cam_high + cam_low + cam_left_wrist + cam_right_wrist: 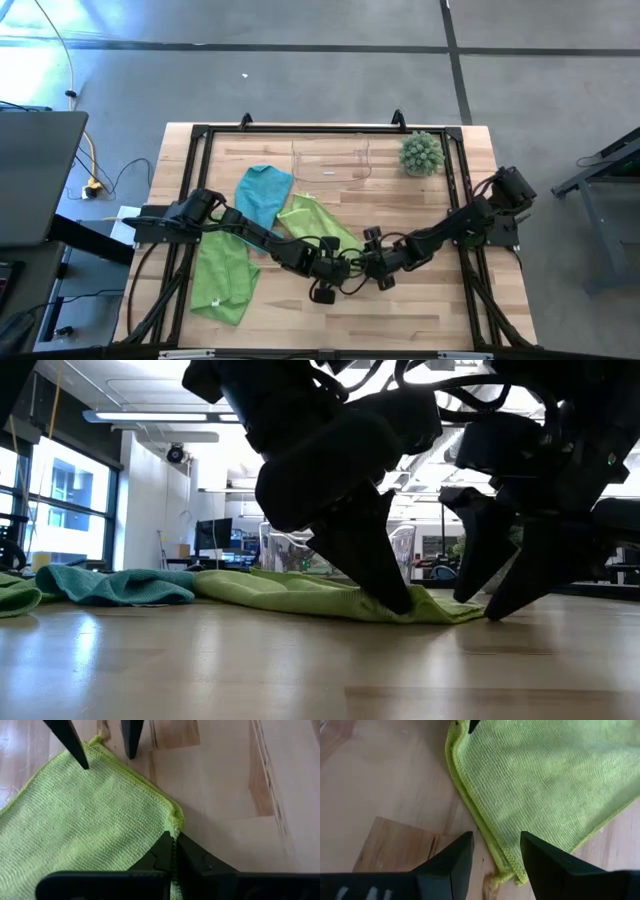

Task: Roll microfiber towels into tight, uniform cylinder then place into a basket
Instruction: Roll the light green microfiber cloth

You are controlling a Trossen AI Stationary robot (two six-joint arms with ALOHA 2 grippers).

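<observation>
On the worktop (420,300), the middle lime green towel (315,222) stretches from both tools toward eleven o'clock. Left tool (174,851) is clamped on its near corner; right tool (495,851), fingers apart, straddles the neighbouring corner, ready to pinch.

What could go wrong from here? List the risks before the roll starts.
1. The left gripper pinches only the hem at one corner of the lime green towel; it may slip free.
2. The right gripper stands open over the other corner, not gripping, so the roll could start crooked.
3. The teal towel touches this one and could drag along.
</observation>
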